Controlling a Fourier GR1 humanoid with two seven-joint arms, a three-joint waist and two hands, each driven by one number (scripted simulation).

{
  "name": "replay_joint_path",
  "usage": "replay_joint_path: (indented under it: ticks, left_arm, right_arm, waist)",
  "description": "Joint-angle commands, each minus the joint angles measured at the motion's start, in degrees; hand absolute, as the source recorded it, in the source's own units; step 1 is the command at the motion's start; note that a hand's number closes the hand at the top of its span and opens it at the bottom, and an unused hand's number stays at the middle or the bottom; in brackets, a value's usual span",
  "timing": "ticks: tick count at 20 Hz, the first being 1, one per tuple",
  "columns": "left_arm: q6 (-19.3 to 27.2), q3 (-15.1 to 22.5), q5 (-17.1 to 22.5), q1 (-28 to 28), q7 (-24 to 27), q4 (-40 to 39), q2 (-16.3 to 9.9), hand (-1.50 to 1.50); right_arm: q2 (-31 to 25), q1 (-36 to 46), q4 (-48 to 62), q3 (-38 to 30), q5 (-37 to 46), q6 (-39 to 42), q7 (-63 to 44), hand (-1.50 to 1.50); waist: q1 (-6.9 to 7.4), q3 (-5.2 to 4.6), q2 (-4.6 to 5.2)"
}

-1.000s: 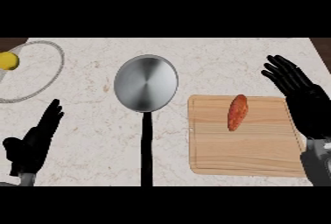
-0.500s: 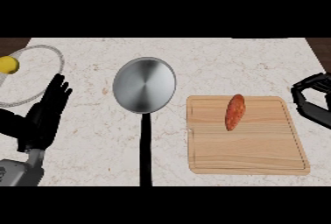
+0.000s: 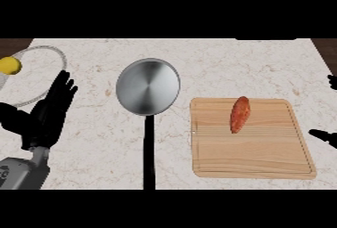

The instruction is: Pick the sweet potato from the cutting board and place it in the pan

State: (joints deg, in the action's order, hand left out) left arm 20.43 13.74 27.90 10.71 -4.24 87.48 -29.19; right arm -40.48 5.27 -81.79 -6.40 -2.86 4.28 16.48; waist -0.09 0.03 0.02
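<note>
Two hands show from where I sit, though only one shows well. My left hand (image 3: 49, 111) stands at the left side of the counter (image 3: 217, 62), fingers straight and up, holding nothing, its grey forearm (image 3: 20, 173) coming in from the lower left corner. Of my right hand (image 3: 326, 135) I see only a couple of dark fingertips poking in at the right edge, just beside the cutting board (image 3: 250, 151); I cannot tell whether that hand is spread or curled. The sweet potato (image 3: 240, 114) lies on the upper middle part of the board, lengthwise and slightly tilted, touched by neither hand. The pan (image 3: 148, 87) sits left of the board, near it but apart, round steel bowl toward the far side and its black handle (image 3: 149, 153) running straight back toward me. At the far left corner a glass bowl (image 3: 49, 82) rests partly out of view, with a yellow fruit (image 3: 9, 65) at its upper left, and my left fingertips overlap its rim.
</note>
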Motion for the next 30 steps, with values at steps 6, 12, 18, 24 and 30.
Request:
replay_joint_path:
  ticks: [6, 12, 18, 24, 30]
  left_arm:
    - [-0.68, 0.26, -2.18, 0.34, 0.29, -0.57, 2.88, 0.0]
    - [-3.51, -2.02, -1.47, 0.76, -0.11, -2.08, 2.35, 0.0]
    - [-0.93, -0.14, -3.71, -0.17, -2.52, 1.57, 3.08, 0.0]
    - [0.68, -2.54, -5.49, 0.95, -6.09, 3.98, 4.14, 0.0]
    - [-0.03, -2.46, -8.05, 0.43, -4.77, 2.59, 6.55, 0.0]
  right_arm:
    - [-7.13, 11.76, -1.1, 8.19, 10.35, 7.03, -13.12, -1.5]
    - [-3.4, 21.72, 2.84, 17.01, 17.76, 11.65, -21.52, -1.5]
    - [-5.79, 24.07, 2.44, 23.68, 17.53, 27.78, -28.98, -1.5]
    - [0.96, 22.58, -2.57, 25.94, 22.23, 28.95, -34.06, -1.5]
    - [0.48, 24.61, -2.74, 26.98, 30.8, 30.59, -35.45, -1.5]
  waist:
    - [1.17, -0.13, 0.27]
    - [1.61, -0.12, 0.39]
    - [1.46, -0.14, 0.04]
    - [0.49, -0.04, -0.15]
    - [0.44, -0.04, -0.04]
